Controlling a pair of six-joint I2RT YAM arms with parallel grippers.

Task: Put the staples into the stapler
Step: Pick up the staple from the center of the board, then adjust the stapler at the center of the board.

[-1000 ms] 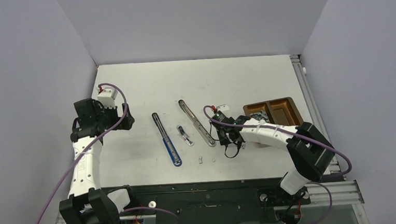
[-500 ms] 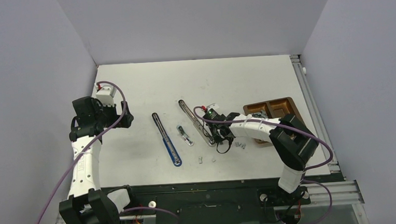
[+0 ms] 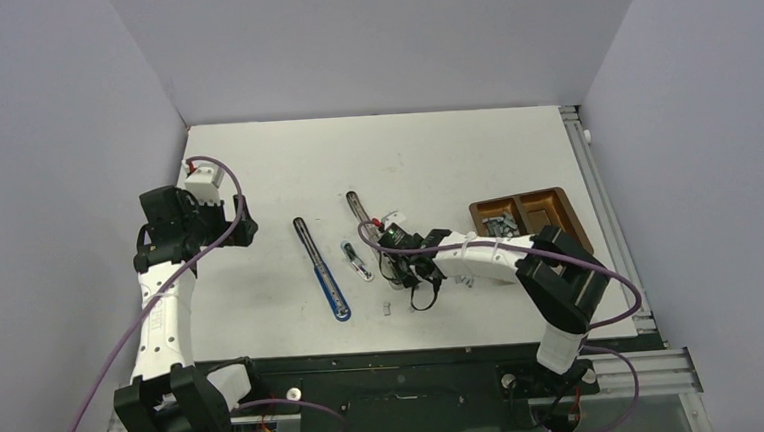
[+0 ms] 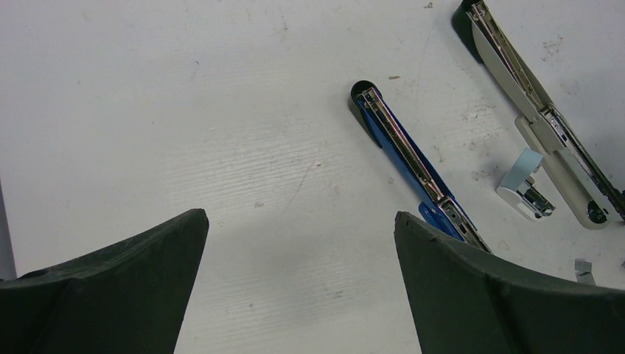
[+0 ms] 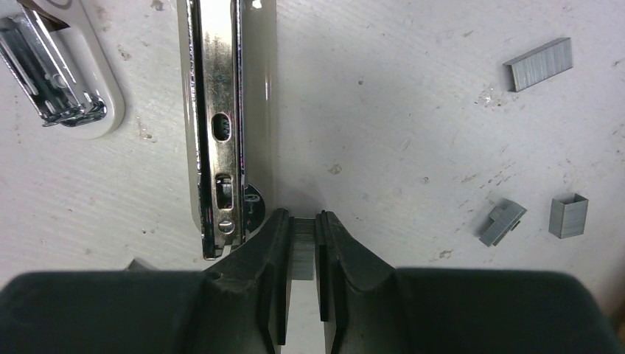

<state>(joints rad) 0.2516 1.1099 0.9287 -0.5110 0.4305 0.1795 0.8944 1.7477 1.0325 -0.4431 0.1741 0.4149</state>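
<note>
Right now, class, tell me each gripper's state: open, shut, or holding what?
Left gripper: open, holding nothing.
Right gripper: shut on a staple strip.

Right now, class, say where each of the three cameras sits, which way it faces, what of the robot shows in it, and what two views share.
Top external: above and behind the bases, facing down on the table; left arm and right arm both show.
Left wrist: on the left arm, facing obliquely down at the blue stapler; the open left gripper shows.
Right wrist: close above the table, facing down; the right gripper shows, shut on a staple strip.
Shared: both wrist views show the white stapler.
</note>
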